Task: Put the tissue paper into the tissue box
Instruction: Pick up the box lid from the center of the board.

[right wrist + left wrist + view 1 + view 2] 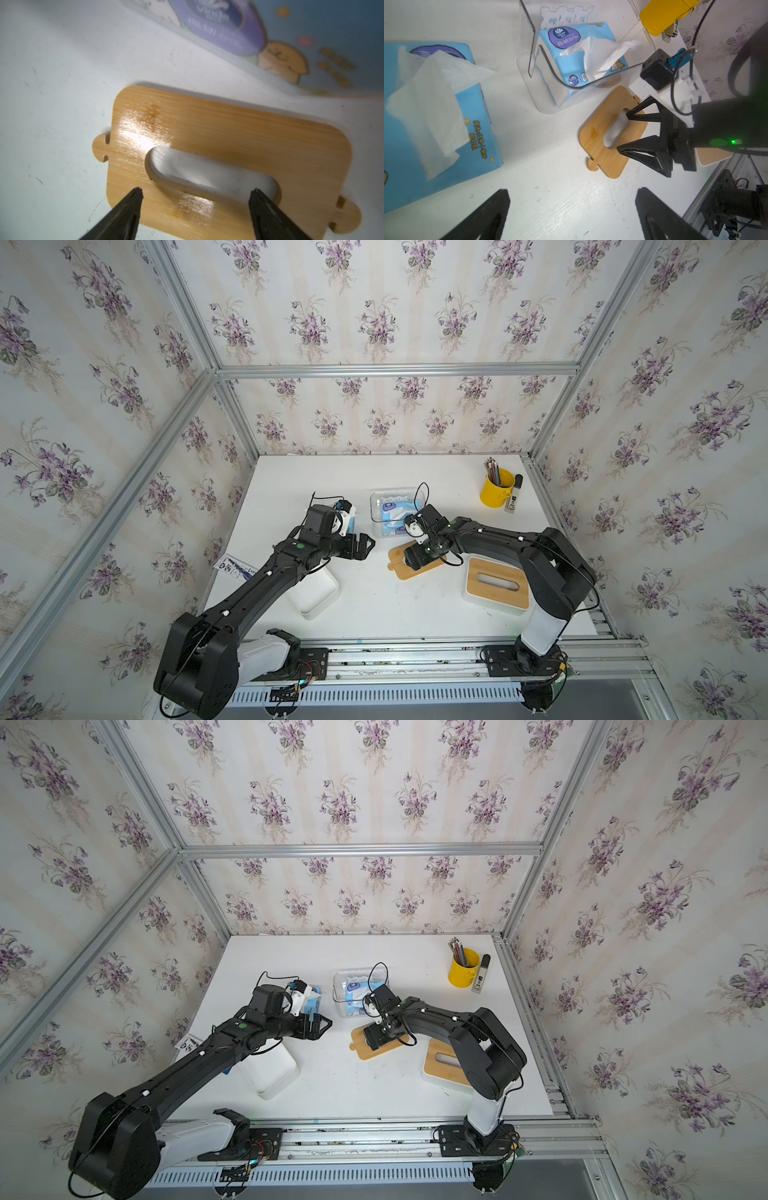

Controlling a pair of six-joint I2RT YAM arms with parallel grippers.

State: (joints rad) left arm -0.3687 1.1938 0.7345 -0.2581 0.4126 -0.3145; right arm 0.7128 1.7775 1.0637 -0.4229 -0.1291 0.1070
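Right jaws standing apart, empty, hovering over bamboo lid (218, 128) lying flat mid-tabletop. Left jaws gaping, empty, near loose tissue pack (477, 128). Second tissue pack (571, 41) sitting inside clear box (546, 99). Pack probably handling light, squashy, slippery; pinching across narrow sides looking safest.

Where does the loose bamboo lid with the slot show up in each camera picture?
In both top views: bamboo lid mid-table, on the near side of the clear box.
Left wrist: right of centre in the picture.
Right wrist: fills the middle and lower picture.
Shared landmark: the blue tissue pack inside that box, just beyond the lid.
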